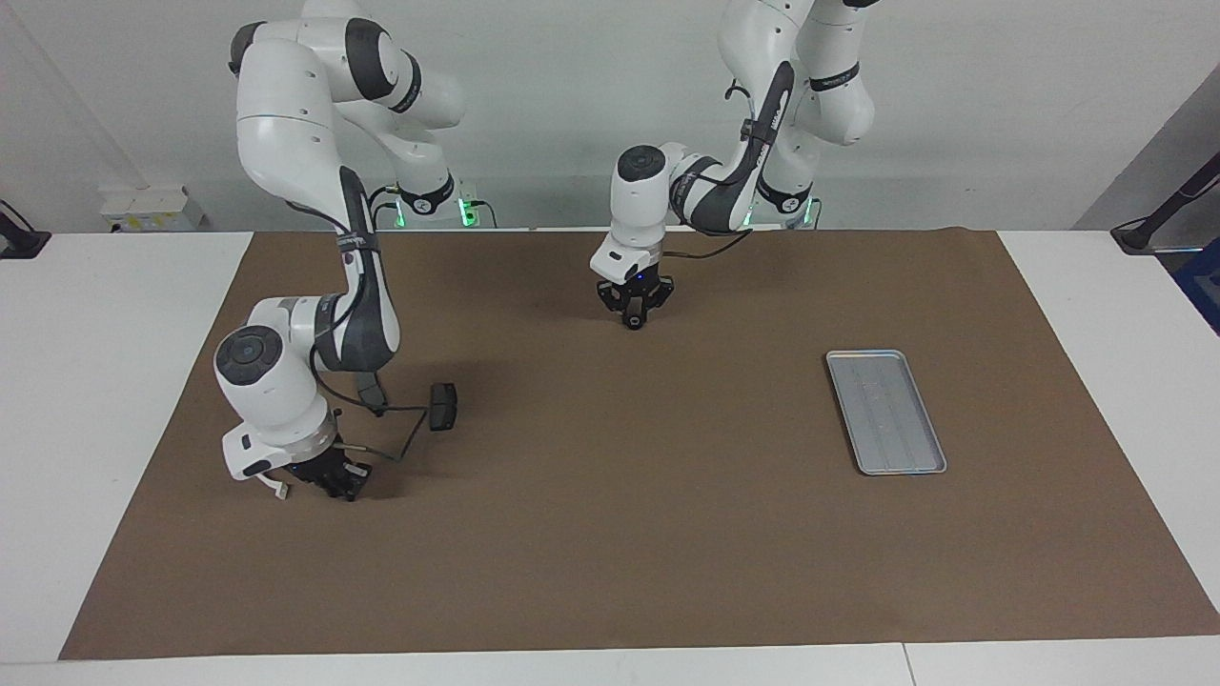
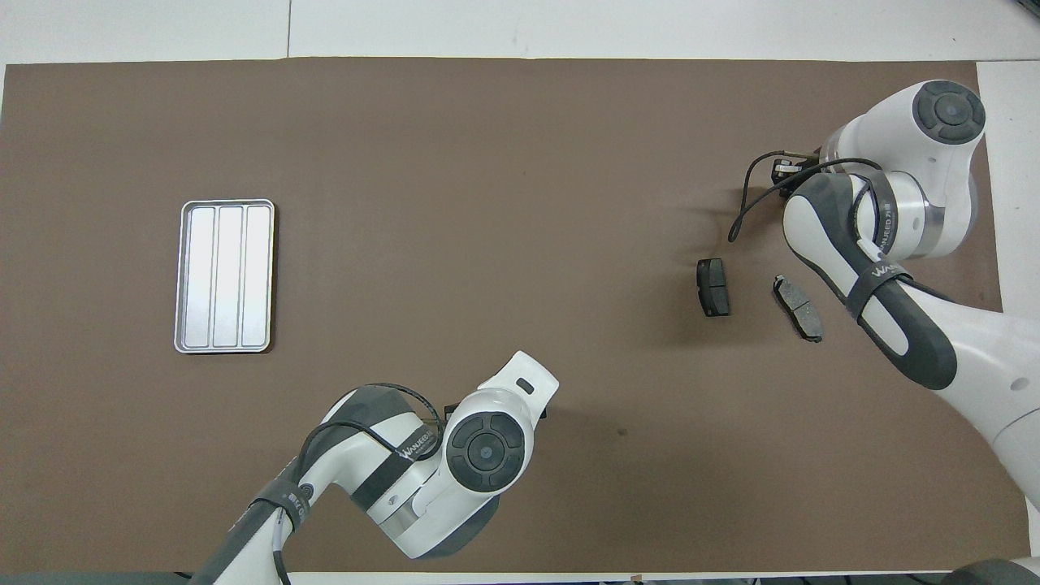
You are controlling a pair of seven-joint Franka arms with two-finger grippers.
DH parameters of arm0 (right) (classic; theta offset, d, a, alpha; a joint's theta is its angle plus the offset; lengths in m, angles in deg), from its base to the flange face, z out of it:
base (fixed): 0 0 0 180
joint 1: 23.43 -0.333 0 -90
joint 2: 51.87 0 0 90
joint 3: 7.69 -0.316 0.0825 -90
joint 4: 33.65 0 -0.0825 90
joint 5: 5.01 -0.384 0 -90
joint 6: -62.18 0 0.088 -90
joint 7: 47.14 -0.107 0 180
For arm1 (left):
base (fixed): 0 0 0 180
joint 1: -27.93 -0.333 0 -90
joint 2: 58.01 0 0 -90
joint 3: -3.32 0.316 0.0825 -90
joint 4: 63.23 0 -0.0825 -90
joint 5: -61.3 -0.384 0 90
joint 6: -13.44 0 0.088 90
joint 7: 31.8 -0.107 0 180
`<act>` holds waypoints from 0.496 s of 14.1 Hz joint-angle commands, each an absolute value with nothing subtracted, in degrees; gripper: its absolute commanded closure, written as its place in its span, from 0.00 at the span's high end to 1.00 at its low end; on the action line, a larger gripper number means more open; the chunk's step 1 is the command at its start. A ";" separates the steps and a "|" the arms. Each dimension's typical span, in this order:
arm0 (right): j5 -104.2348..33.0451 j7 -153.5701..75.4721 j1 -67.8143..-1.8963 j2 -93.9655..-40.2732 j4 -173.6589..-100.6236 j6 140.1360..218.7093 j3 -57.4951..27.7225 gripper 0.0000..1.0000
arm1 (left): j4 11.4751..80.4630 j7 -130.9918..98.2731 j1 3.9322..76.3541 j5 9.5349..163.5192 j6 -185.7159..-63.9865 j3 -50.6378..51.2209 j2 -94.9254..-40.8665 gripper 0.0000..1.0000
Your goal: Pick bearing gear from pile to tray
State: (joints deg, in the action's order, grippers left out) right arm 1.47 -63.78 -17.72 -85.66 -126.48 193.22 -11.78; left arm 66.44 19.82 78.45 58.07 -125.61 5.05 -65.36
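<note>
The left end effector (image 1: 634, 312) sits low on the mat, fingers pinched around a small black round piece (image 1: 632, 322). That's probably the bearing gear, gripped from above so it lifts straight up. The tray (image 1: 886, 411) lies well off toward the left arm's end of the table, so there's a fair carry once it's up.

The right end effector (image 1: 335, 481) is down too, closed on something small I can't make out. A dark plate (image 1: 442, 406) lies just beside it, another (image 2: 797, 307) under its arm. Those look untouched, likely because they're not wanted.
</note>
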 commanded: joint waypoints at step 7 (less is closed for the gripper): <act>2.11 -63.75 -16.75 -86.15 -125.76 190.24 -12.08 0.00 | 54.64 3.82 62.67 56.91 -107.95 5.78 -58.19 0.14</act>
State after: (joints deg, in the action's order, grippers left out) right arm 1.49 -63.78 -17.71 -85.66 -126.32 192.60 -11.72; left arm 55.52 8.06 67.06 57.92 -111.60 6.22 -61.17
